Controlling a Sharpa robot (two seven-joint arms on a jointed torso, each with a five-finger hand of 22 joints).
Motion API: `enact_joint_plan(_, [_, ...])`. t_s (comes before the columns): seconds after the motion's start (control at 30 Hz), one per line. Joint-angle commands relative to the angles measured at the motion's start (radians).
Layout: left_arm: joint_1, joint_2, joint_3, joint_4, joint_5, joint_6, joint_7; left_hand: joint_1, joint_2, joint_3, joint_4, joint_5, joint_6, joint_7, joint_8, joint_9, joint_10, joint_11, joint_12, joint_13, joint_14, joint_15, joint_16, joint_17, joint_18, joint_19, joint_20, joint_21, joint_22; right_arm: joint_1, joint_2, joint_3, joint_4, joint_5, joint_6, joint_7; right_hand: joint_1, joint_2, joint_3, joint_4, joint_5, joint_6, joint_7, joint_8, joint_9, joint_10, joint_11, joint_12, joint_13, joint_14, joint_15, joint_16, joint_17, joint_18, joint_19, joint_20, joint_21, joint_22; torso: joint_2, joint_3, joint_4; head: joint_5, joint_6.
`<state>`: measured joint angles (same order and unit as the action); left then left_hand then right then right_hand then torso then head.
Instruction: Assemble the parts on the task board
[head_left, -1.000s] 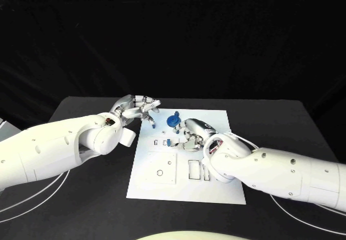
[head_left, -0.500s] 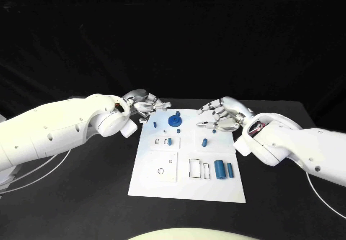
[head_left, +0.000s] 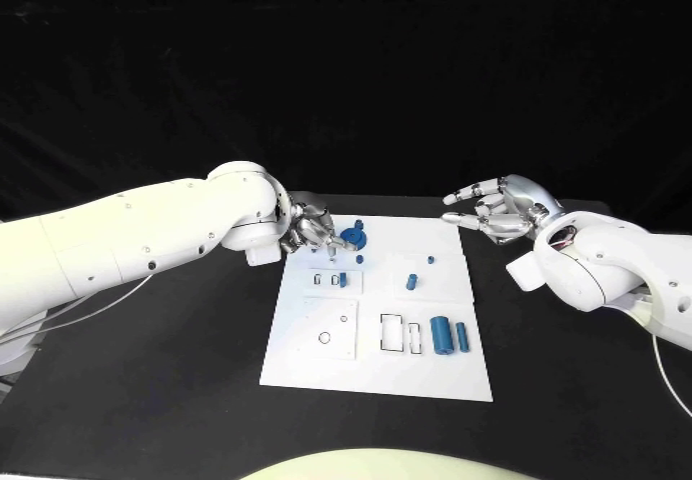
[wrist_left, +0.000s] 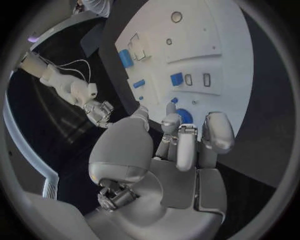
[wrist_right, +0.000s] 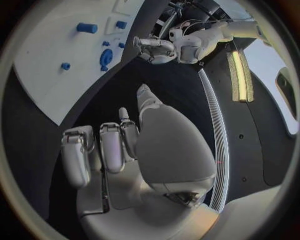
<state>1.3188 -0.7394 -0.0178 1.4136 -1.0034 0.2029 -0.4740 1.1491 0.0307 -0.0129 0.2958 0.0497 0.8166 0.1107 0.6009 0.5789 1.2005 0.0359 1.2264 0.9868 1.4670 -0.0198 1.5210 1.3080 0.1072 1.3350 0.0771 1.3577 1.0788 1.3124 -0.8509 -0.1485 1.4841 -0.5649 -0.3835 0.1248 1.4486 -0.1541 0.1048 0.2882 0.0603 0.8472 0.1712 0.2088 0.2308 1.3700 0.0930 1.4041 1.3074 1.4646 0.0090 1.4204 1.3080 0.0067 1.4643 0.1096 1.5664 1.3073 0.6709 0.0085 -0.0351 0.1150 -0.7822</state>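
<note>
1. My left hand (head_left: 310, 233) sat at the round blue part (head_left: 351, 238) on the task board (head_left: 375, 370), fingers curled; I couldn't tell whether it gripped.
2. My right hand (head_left: 498, 210) hung empty off the board, fingers loosely spread, probably for clearance.

The right robot hand (head_left: 498, 210) is now off the task board (head_left: 378, 370), lifted away toward 2 o'clock and holding nothing. The left robot hand (head_left: 310, 230) now sits closer to the round blue part (head_left: 351, 237) at the board's 11 o'clock corner.
</note>
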Motion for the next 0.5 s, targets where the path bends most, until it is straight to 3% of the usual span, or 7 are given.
enact_joint_plan(0.03, [0.006,0.018,-0.003,-0.015,-0.113,0.089,-0.092,-0.016,-0.001,-0.015,-0.001,-0.001,-0.010,0.000,0.012,0.011,-0.003,0.000,-0.003,0.003,0.075,-0.009,-0.002,0.180,-0.015,-0.005,-0.003,0.005,0.000,0.001,0.001,0.001,-0.012,0.034,0.018,0.027,-0.006,0.001,-0.006,-0.001,-0.001,-0.004,0.005,0.002,0.001,-0.009,0.000,-0.004,0.082,0.023,0.005,-0.003,0.016,-0.007,0.106,0.006,0.004,0.264,0.001,0.0000,-0.0007,0.004,0.001])
enact_joint_plan(0.4, [0.010,0.063,-0.016,-0.034,-0.144,0.080,-0.102,-0.030,0.006,-0.050,0.000,-0.001,-0.014,-0.003,0.029,0.038,-0.002,-0.003,-0.004,0.002,0.076,-0.011,-0.003,0.180,-0.015,-0.004,-0.004,0.008,0.006,0.001,0.008,0.001,-0.025,0.015,0.020,0.017,-0.011,0.002,-0.011,0.000,-0.001,-0.006,0.006,0.003,0.001,-0.014,0.001,-0.007,0.079,0.021,0.006,-0.005,0.013,-0.007,0.106,0.007,0.004,0.264,0.002,-0.0011,-0.0025,0.007,-0.001])
enact_joint_plan(0.5, [0.009,0.075,-0.022,-0.038,-0.129,0.081,-0.097,-0.032,0.008,-0.053,-0.001,-0.001,-0.015,-0.004,0.030,0.041,-0.004,-0.003,-0.005,0.000,0.076,-0.011,-0.003,0.181,-0.015,-0.005,-0.004,0.009,0.006,0.001,0.010,0.001,-0.028,0.005,0.018,0.016,-0.012,0.003,-0.013,0.000,-0.001,-0.006,0.006,0.003,0.001,-0.018,0.001,-0.010,0.075,0.021,0.006,-0.005,0.013,-0.007,0.106,0.007,0.004,0.264,0.002,-0.0012,-0.0019,0.004,0.004])
